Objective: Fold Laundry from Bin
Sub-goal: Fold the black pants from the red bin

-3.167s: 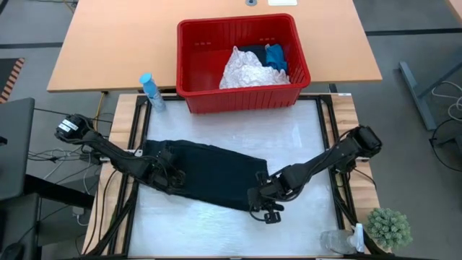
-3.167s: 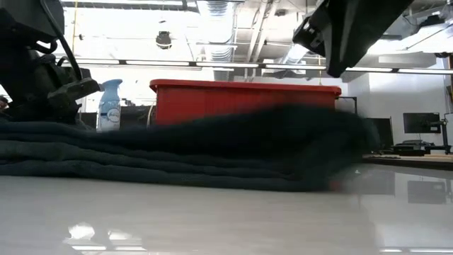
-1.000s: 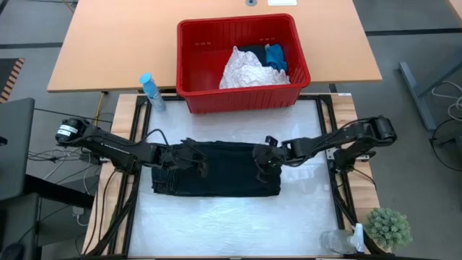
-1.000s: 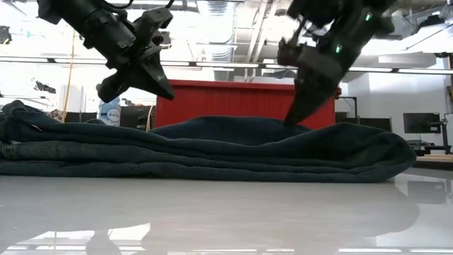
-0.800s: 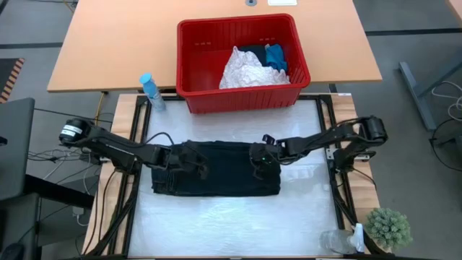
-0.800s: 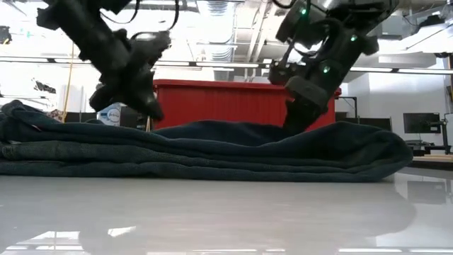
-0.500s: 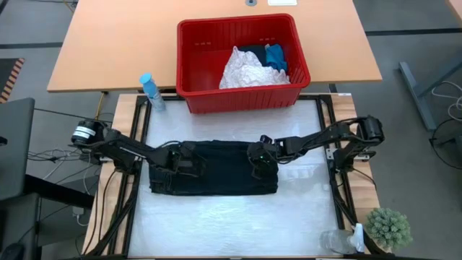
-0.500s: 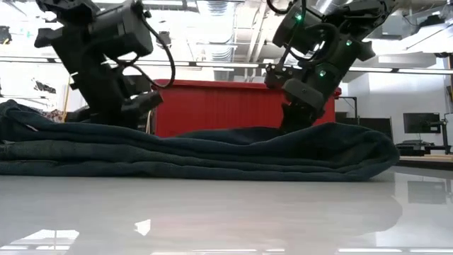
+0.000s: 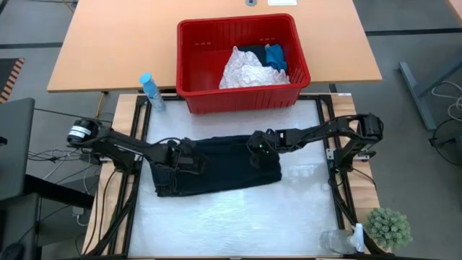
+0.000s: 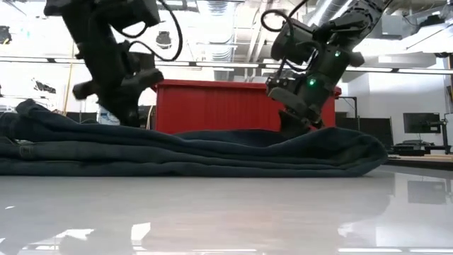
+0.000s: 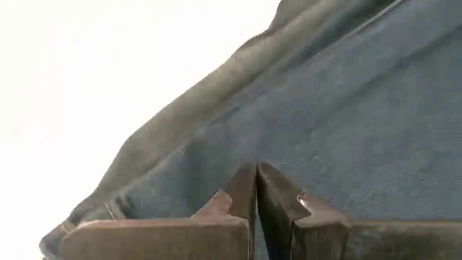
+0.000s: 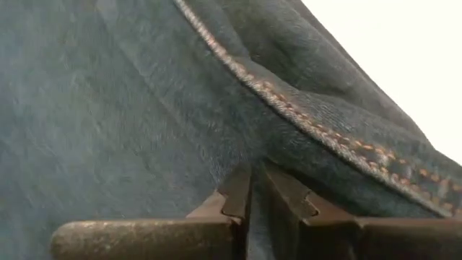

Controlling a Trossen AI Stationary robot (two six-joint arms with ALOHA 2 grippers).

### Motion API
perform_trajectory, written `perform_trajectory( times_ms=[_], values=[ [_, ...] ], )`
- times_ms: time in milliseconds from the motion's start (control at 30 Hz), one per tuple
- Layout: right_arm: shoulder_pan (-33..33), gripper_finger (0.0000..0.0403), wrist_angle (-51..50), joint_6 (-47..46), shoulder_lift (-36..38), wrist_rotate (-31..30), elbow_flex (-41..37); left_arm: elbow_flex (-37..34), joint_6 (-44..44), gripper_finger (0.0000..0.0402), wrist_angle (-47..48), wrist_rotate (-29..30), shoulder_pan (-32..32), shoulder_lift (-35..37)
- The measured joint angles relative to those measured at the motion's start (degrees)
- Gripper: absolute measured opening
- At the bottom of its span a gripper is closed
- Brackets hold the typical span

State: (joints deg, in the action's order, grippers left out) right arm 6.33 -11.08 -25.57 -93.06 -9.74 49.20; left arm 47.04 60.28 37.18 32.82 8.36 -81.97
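Since a second ago the right arm drops from hovering onto the folded black garment [image 9: 216, 173]; its near-right corner pulls in and the near edge skews. Left gripper [image 9: 182, 160] is closed empty, hovering over the left half; right gripper [image 9: 258, 144] is nearly closed, tips on the right half, with no clear pinch of cloth. Garment lies mid-table; the bin [image 9: 242, 94] behind holds the white [image 9: 244, 71] and blue [image 9: 276, 56] pieces. Judgement: press evenly, sweep outward together, don't drag the top layer.
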Motion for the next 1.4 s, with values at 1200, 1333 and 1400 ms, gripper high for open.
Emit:
perform_trajectory(
  times_ms=[1200, 1333, 1400],
  values=[
    [5.4, 0.0040, 5.3, 12.0, 7.3, 7.9, -0.3, -9.0, 11.6, 0.0002, -8.9, -1.1, 0.9, 3.8],
    [7.7, 0.0017, 7.8, 12.1, 6.9, 6.5, -3.6, -9.0, 12.3, 0.0002, -8.3, -0.8, 0.9, 3.8],
    [9.4, 0.0014, 9.3, 11.7, 6.8, 7.4, -5.8, -9.0, 12.2, 0.0002, -8.1, -0.8, 0.9, 3.8]
  ],
)
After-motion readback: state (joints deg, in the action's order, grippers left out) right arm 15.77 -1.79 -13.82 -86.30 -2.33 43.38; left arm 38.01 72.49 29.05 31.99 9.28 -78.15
